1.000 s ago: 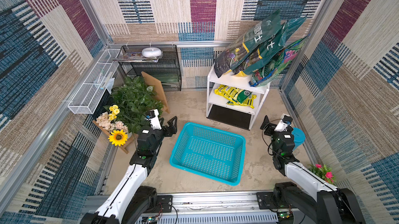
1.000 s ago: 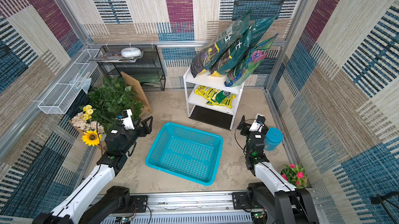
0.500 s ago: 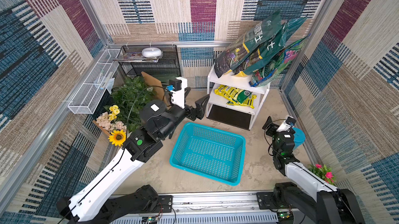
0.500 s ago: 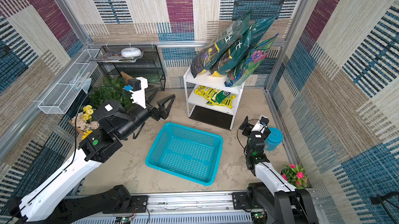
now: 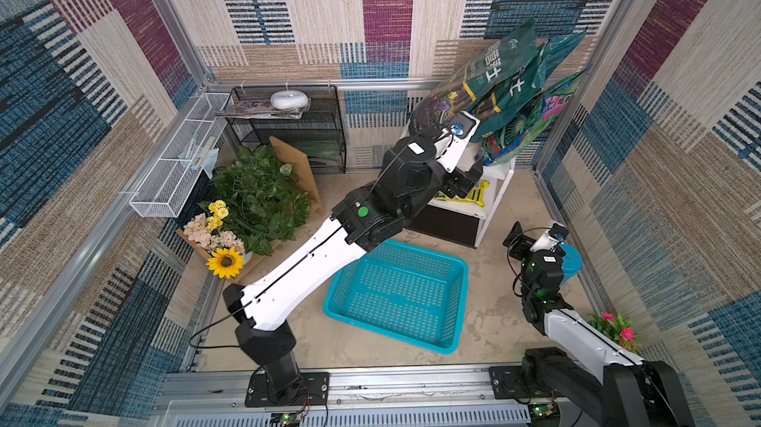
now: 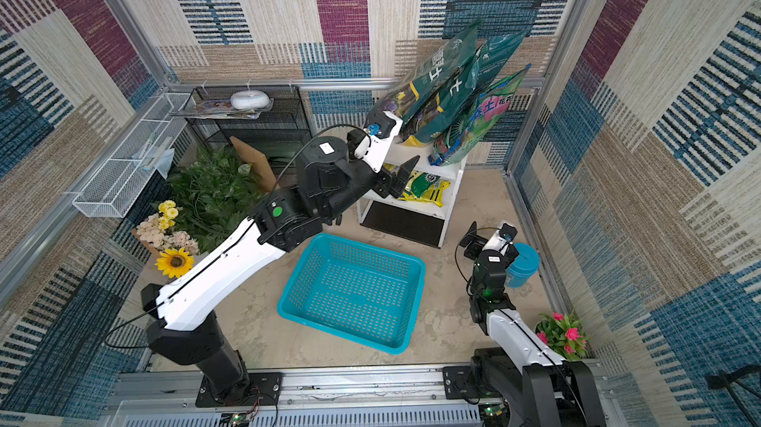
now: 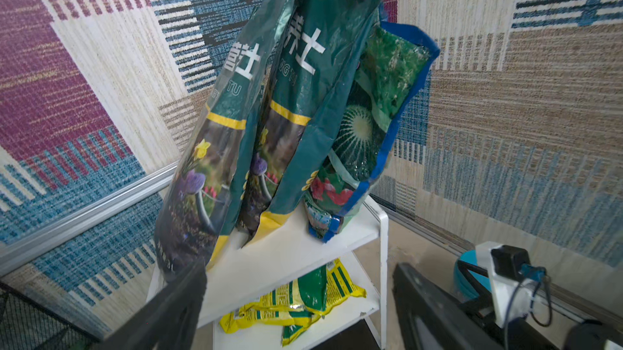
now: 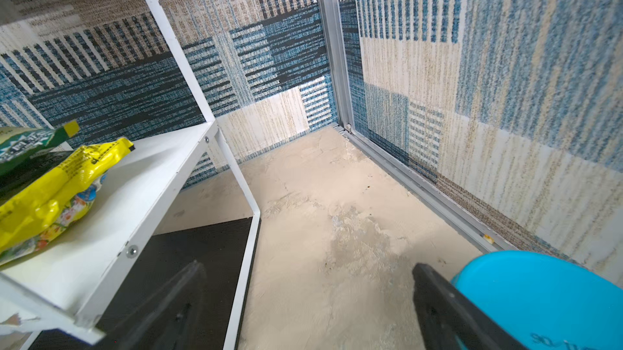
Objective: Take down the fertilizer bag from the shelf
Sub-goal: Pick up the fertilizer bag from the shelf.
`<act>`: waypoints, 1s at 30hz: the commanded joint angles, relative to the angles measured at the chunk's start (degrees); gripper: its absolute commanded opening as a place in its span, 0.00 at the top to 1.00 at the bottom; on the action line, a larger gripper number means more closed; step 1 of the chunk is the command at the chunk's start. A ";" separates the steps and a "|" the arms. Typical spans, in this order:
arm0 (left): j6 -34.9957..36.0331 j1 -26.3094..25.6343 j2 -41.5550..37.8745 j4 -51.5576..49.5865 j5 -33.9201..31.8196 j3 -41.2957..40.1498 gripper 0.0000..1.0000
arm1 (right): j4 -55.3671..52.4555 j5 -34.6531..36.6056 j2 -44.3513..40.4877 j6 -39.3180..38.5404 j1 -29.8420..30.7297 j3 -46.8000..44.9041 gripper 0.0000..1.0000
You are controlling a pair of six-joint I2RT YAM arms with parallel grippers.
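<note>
L gripper wide open; fertilizer bag stands tilted at its 1 o'clock in a top view. R gripper wide too, farther off.

Beyond the left tool, the nearest fertilizer bag bore a white "土" and "TU"; the next green bag showed "土" too.

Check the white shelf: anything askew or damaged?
The three tall bags on the top board of the shelf lean together at a slant, not upright, so they could tip. The yellow packets below lie in a loose heap. No spill visible.
</note>
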 commanded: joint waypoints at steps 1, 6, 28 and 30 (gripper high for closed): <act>7.47 -0.23 7.06 0.65 -2.91 8.92 0.10 | 0.92 -0.50 -0.21 0.72 -0.01 0.02 0.01; 15.75 -0.18 18.48 5.56 -6.72 24.15 0.10 | -0.15 -1.13 -1.16 1.55 -0.10 0.49 0.01; 16.45 9.84 30.50 21.42 7.97 32.42 0.24 | -8.48 -21.89 -28.23 7.69 -0.05 -10.46 0.01; 16.46 10.54 31.53 21.91 8.43 32.57 0.29 | -8.35 -22.04 -28.00 7.75 -0.07 -10.57 0.01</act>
